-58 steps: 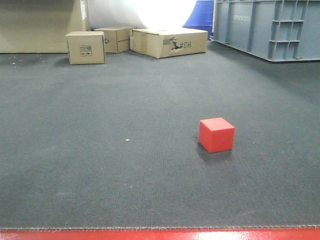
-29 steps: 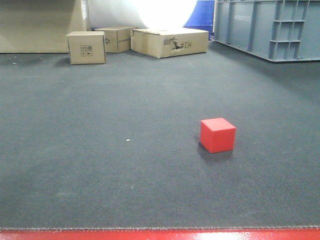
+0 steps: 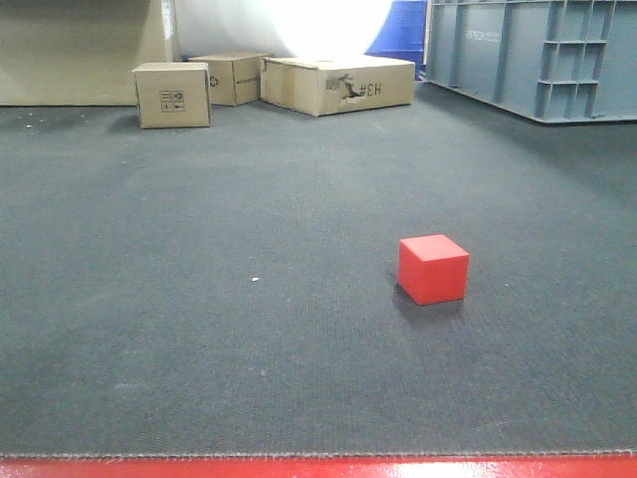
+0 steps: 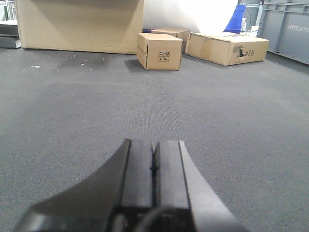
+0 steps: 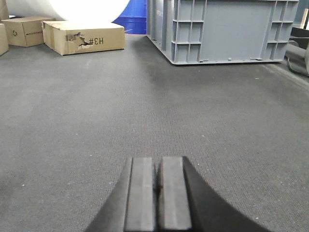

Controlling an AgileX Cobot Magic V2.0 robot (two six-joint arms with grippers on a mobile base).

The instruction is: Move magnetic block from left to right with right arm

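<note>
Sitting alone on the dark carpet, the magnetic block lies right of the front view's middle, well apart from the small cardboard box and the long torn cardboard box far behind it, and nearer than the grey crate at the back right. One side face of the block points roughly toward the camera, with the top face showing above; being a cube, it has no long axis.

Neither arm appears in the front view. The left gripper has its pads pressed together with nothing between them, hanging low over bare carpet. The right gripper is likewise closed flat and empty, aimed down the carpet toward the grey crate.

The block shows in neither wrist view, so which way it lies from the right gripper cannot be read directly. Judging from the block's place right of centre, the right arm is probably the nearer one, and the block may already lie on the right. If it must still be picked up, the right gripper would have to spread first.
</note>
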